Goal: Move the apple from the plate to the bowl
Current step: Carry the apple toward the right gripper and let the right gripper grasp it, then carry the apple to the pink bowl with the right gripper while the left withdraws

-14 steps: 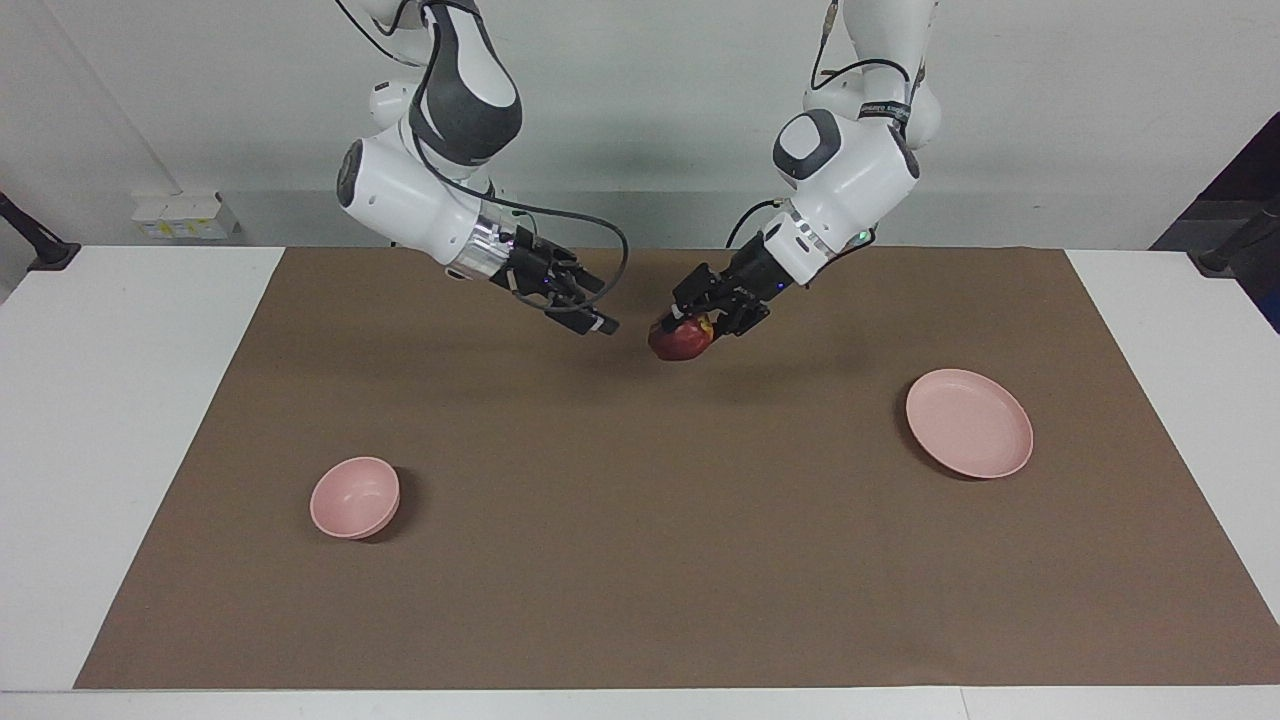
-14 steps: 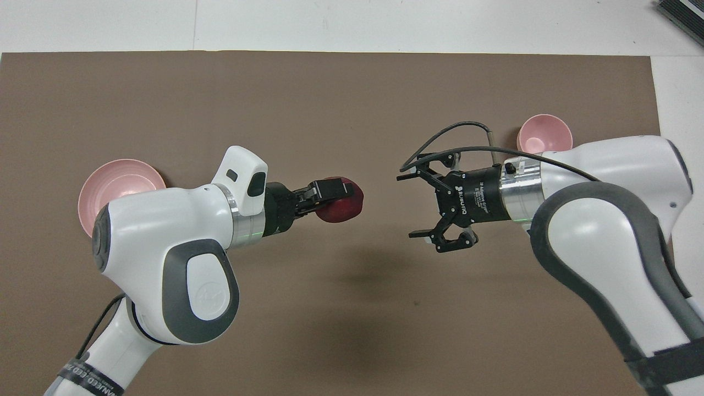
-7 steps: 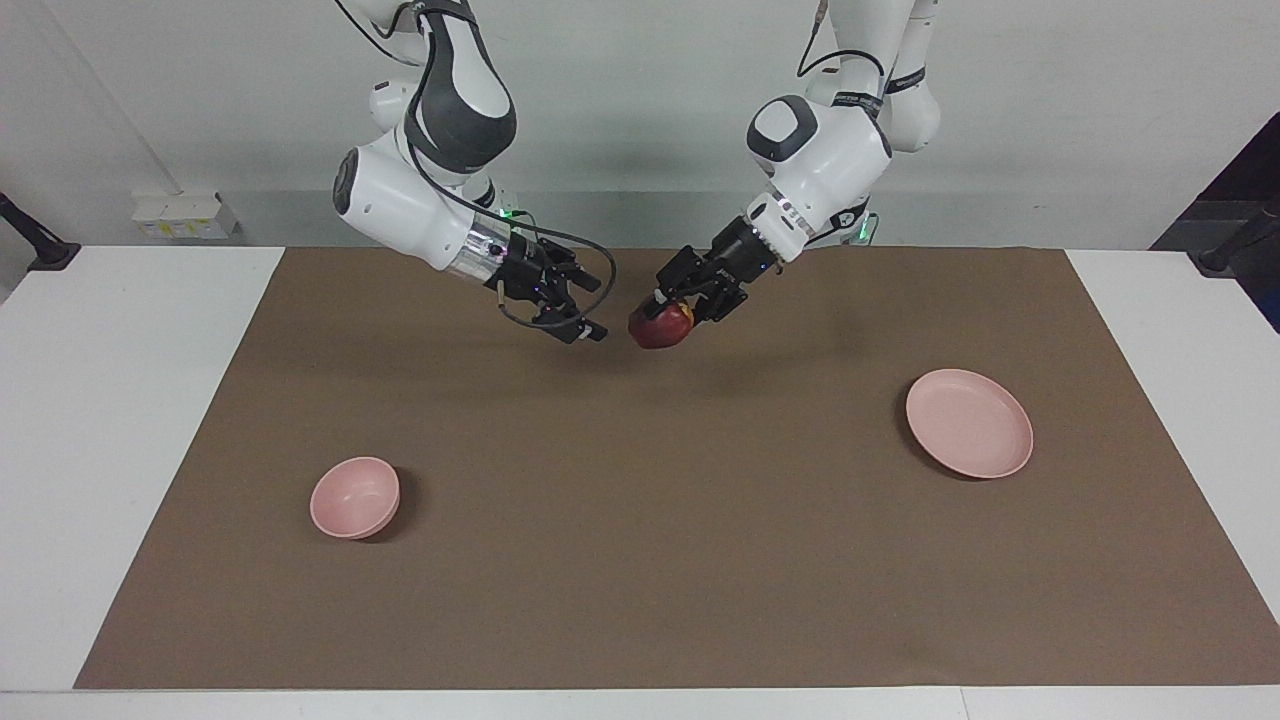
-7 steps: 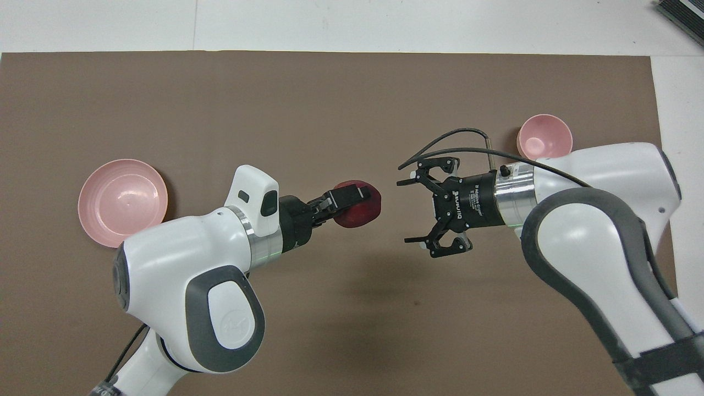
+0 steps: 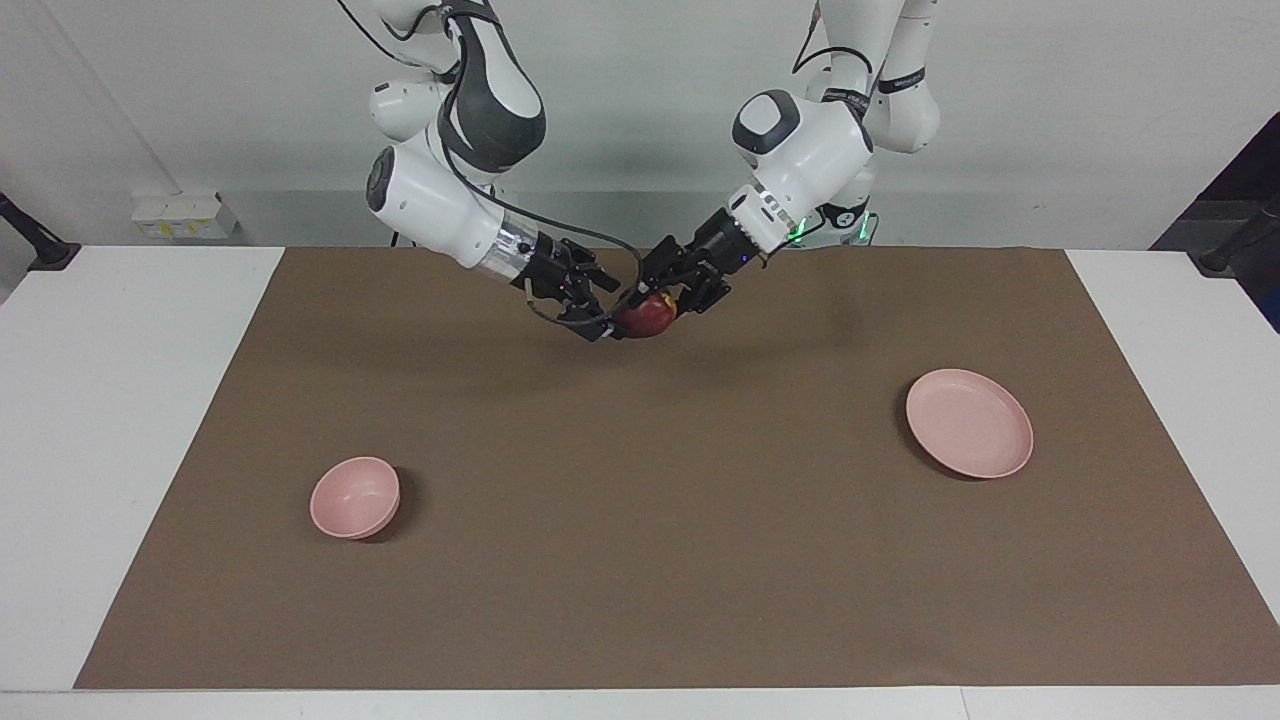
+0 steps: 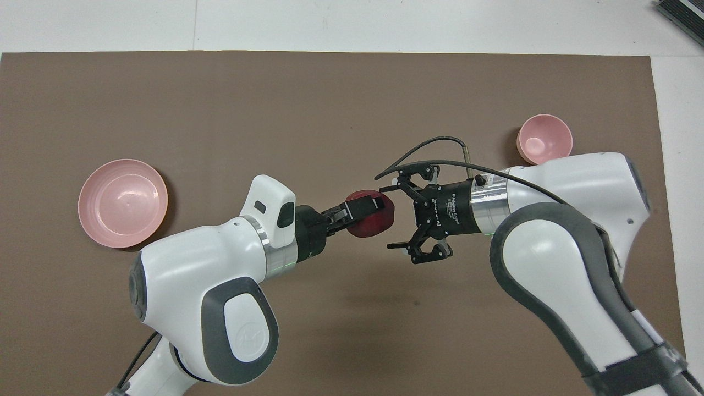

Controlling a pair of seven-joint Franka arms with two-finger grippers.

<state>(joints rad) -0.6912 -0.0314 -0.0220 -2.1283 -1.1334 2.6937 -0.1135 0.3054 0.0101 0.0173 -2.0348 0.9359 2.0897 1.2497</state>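
The dark red apple hangs in the air over the middle of the brown mat, held by my left gripper, which is shut on it; it also shows in the overhead view. My right gripper is open right beside the apple, its fingertips level with the apple's edge in the overhead view. I cannot tell whether it touches the apple. The pale pink plate lies bare toward the left arm's end. The small pink bowl stands bare toward the right arm's end.
A brown mat covers most of the white table. The plate and the bowl are the only things on it. Both arms meet over the mat's middle, on the side nearer to the robots.
My left gripper has carried the apple toward the right arm's end. My right gripper, still open, has moved in to meet it, and the gap between them has closed.
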